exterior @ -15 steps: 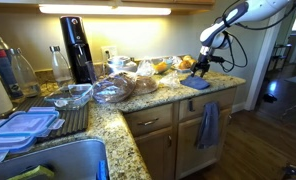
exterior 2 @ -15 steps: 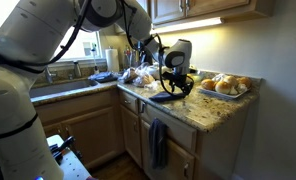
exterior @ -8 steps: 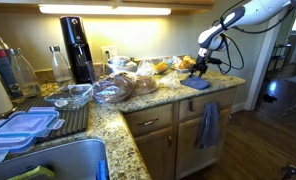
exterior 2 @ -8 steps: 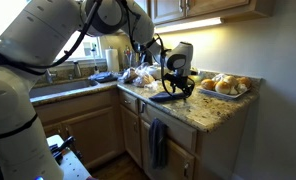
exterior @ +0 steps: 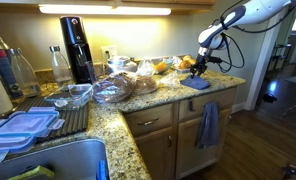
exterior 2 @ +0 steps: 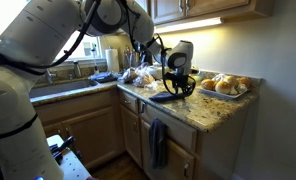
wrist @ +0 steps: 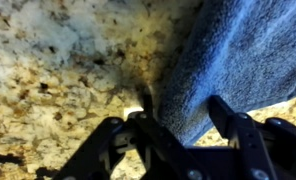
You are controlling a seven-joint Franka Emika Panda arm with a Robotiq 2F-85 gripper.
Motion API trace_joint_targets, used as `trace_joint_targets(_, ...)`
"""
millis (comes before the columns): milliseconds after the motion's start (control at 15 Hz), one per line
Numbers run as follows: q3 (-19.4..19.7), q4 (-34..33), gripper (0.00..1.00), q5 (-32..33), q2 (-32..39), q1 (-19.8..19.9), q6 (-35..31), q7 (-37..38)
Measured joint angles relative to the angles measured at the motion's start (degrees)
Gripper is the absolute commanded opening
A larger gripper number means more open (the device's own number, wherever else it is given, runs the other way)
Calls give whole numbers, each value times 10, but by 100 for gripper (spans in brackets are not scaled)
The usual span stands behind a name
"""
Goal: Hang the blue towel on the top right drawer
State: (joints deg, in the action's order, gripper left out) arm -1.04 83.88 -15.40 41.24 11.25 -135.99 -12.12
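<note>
The blue towel (exterior: 198, 85) lies flat on the granite counter (exterior: 118, 120), close to the front edge and near the end corner under the arm. In the wrist view the blue towel (wrist: 250, 48) fills the upper right, with one edge running down across the speckled stone (wrist: 58, 70).

The gripper (exterior: 201, 69) hangs low over the cloth, pointing down. In the wrist view the gripper (wrist: 183, 122) is spread apart and holds nothing. One finger (wrist: 138, 128) stands over bare stone just beside the cloth's edge, the other (wrist: 234, 124) over the cloth itself, so the edge lies between them. I cannot tell whether the tips touch the surface. In an exterior view the gripper (exterior 2: 174, 88) sits right over the dark patch of towel (exterior 2: 166, 96) at the front edge.

The top right drawer (exterior: 226, 96) is shut, just below the edge where the blue towel lies. A dark towel (exterior: 208, 125) hangs down the cabinet front under that same stretch of edge; it also shows in an exterior view (exterior 2: 158, 143).

Further along the counter, toward the back edge, stand a black machine (exterior: 76, 48), bagged bread (exterior: 123, 85) and glass bowls (exterior: 76, 95). Plastic lids (exterior: 23, 125) lie near the sink (exterior: 58, 160) at the near corner. A tray of buns (exterior 2: 228, 85) rests at the end corner, beyond the gripper.
</note>
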Motion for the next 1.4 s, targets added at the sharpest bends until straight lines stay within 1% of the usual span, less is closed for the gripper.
trace_joint_targets(133, 0, 0, 18, 3, -1, 0, 0, 0)
trace_joint_targets(200, -1, 0, 10, 3, -1, 0, 0, 0)
trace_joint_targets(400, -3, 0, 6, 3, -1, 0, 1, 0)
trace_joint_targets(467, -4, 0, 6, 3, -2, -1, 1, -1)
trace_joint_targets(533, -4, 1, 9, 3, -3, -1, 1, -1)
trace_joint_targets(667, -4, 6, 10, 7, -11, -4, 0, -1)
trace_joint_targets(800, -4, 24, 10, 13, -31, -8, -2, -1)
trace_joint_targets(1133, -4, 113, 10, 22, -120, -26, -23, 11)
trace_joint_targets(1400, -4, 201, 10, 39, -195, -53, -63, 45)
